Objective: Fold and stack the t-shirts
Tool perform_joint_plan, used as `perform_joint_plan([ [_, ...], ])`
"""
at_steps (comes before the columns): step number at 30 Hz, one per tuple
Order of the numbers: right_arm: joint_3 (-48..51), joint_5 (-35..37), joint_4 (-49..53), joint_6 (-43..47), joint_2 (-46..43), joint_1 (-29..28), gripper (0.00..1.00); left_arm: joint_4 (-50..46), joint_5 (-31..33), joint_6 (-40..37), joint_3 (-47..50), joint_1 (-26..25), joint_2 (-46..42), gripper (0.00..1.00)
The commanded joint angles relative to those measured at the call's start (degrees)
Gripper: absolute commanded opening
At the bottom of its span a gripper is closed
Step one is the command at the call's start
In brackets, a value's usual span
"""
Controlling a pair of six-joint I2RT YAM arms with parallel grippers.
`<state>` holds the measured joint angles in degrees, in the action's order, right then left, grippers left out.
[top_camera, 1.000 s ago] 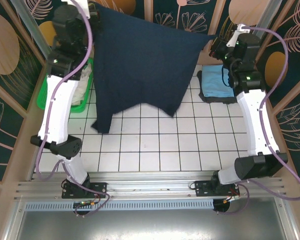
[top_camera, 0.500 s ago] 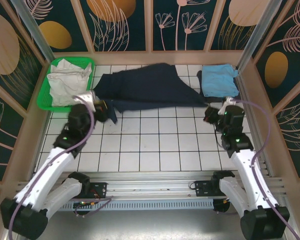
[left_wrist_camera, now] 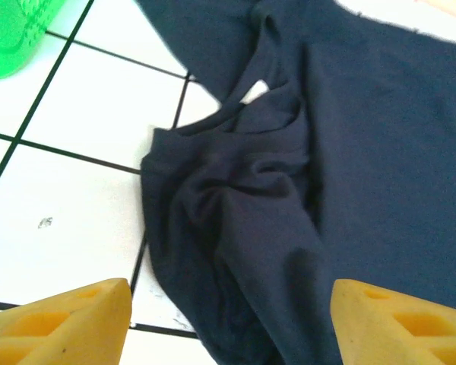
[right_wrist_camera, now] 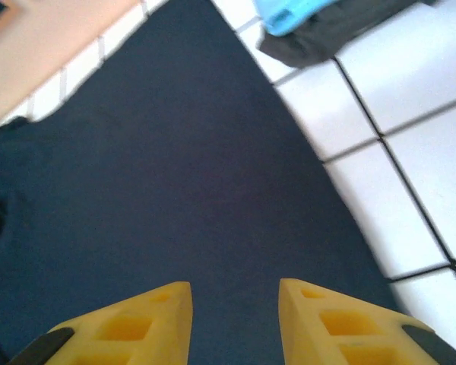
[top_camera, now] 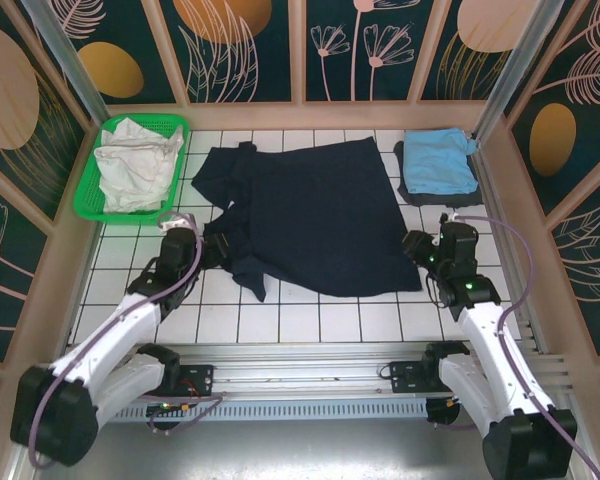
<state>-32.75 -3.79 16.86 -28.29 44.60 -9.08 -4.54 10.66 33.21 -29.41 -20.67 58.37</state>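
The large dark navy t-shirt (top_camera: pixel 320 215) lies spread over the tiles, its near left part bunched around the collar (left_wrist_camera: pixel 251 103). My left gripper (top_camera: pixel 218 250) sits low at that bunched edge. In the left wrist view its gripper (left_wrist_camera: pixel 228 327) is open, the yellow fingers (left_wrist_camera: pixel 61 323) wide apart over loose navy cloth. My right gripper (top_camera: pixel 416 246) is at the shirt's near right corner, open (right_wrist_camera: pixel 235 304) above flat navy fabric (right_wrist_camera: pixel 175 167). A folded light blue t-shirt (top_camera: pixel 438 162) lies at the back right. The white t-shirt (top_camera: pixel 135 165) is crumpled in the basket.
The green mesh basket (top_camera: pixel 178 123) stands at the back left, and its corner also appears in the left wrist view (left_wrist_camera: pixel 15 38). A dark grey cloth (right_wrist_camera: pixel 327 34) lies under the light blue shirt. Wooden walls close in the back and sides. Bare white tiles (top_camera: pixel 320 320) run along the front.
A second ago both grippers held the navy shirt up high at the back. They swung it down and forward, laid it flat, and have now opened and let it go.
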Motion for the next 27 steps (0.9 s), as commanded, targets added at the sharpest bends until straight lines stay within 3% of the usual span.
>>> perform_joint_plan([
  [1,-3.6,0.1,-6.5,0.5,4.3,-6.3,0.38,4.4,4.2,-0.9,-3.8,0.3,9.2,0.63],
  [4,-4.7,2.6,-11.8,1.4,11.5,-13.2,0.43,6.2,5.3,-1.1,-6.6,0.5,18.1,0.61],
  [9,-3.8,-0.5,-20.0,1.5,23.7,-14.2,0.43,9.0,5.0,-1.7,-9.8,1.6,29.1,0.55],
  [11,-2.9,-0.9,-23.9,0.9,28.0,-14.3,0.43,9.8,3.6,-1.8,-10.7,1.9,32.2,0.43],
  [13,-3.1,-2.4,-25.6,1.3,32.4,-14.6,0.42,8.1,3.7,-1.8,-11.0,1.9,33.6,0.21],
  [16,-2.8,0.3,-25.4,1.2,37.1,-14.8,0.42,4.4,6.1,-0.4,-9.1,1.9,31.6,0.03],
  [18,-2.2,3.1,-24.9,0.4,39.2,-14.5,0.42,2.5,7.0,1.2,-6.8,1.9,28.2,0.0],
  [27,3.0,3.4,-24.7,-3.1,41.4,-8.9,0.41,-6.0,8.4,11.6,1.0,1.9,9.7,0.0],
])
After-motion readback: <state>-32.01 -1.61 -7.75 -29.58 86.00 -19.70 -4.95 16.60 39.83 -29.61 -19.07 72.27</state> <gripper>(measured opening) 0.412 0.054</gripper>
